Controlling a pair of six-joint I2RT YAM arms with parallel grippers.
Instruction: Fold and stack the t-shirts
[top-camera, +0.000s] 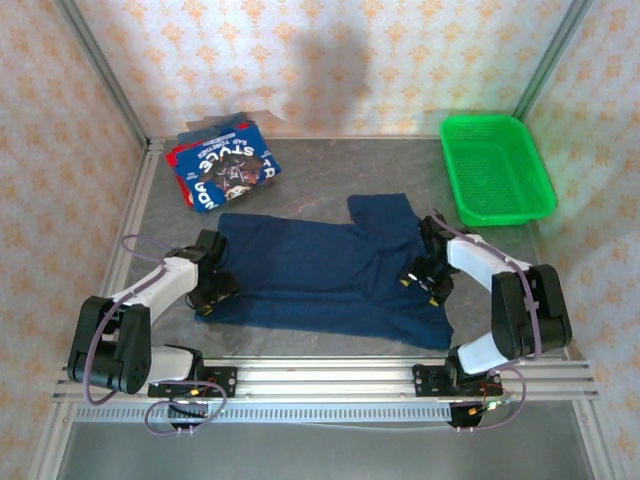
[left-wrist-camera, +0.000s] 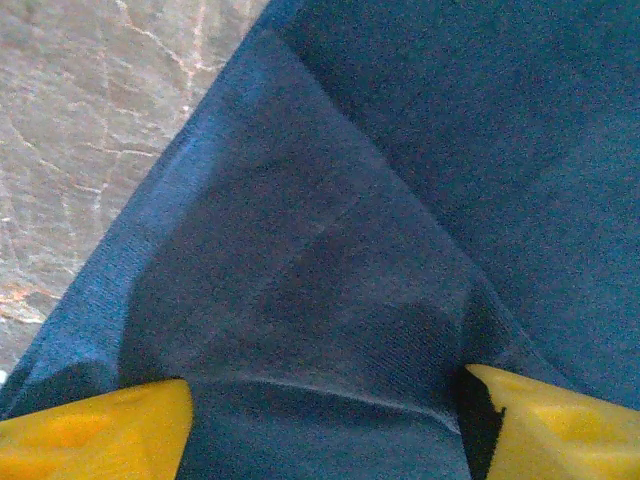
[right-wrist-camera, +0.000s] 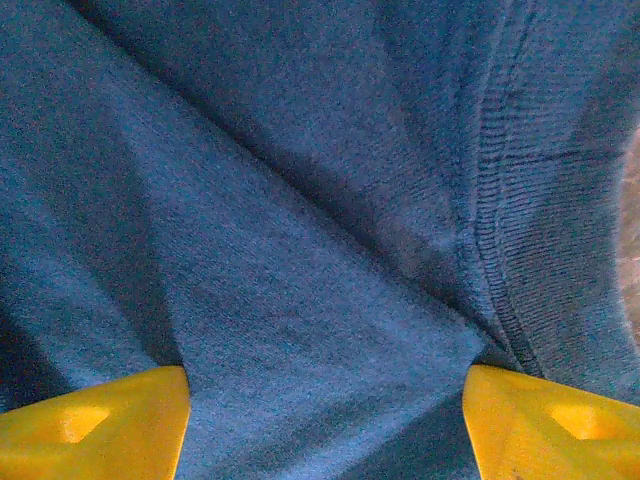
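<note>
From above: the navy t-shirt lies spread out across the middle of the surface, one short sleeve pointing to the far side. The left claw is down on the shirt's left edge, and the right claw is down on its right part, near the other sleeve. Over in the far left corner sit the folded tees, blue and red with white lettering, close to the navy one. The green basket stands at the far right.

Left wrist now: the left claw has its yellow fingertips spread wide, jaws open, tips pressed into the navy t-shirt. A folded flap of cloth stretches between them, and the grey surface shows beyond the shirt's edge at upper left.

Right wrist: the right claw is open too, its fingertips wide apart on the navy t-shirt. Creases run down toward the tips, and a stitched seam runs along the right.
</note>
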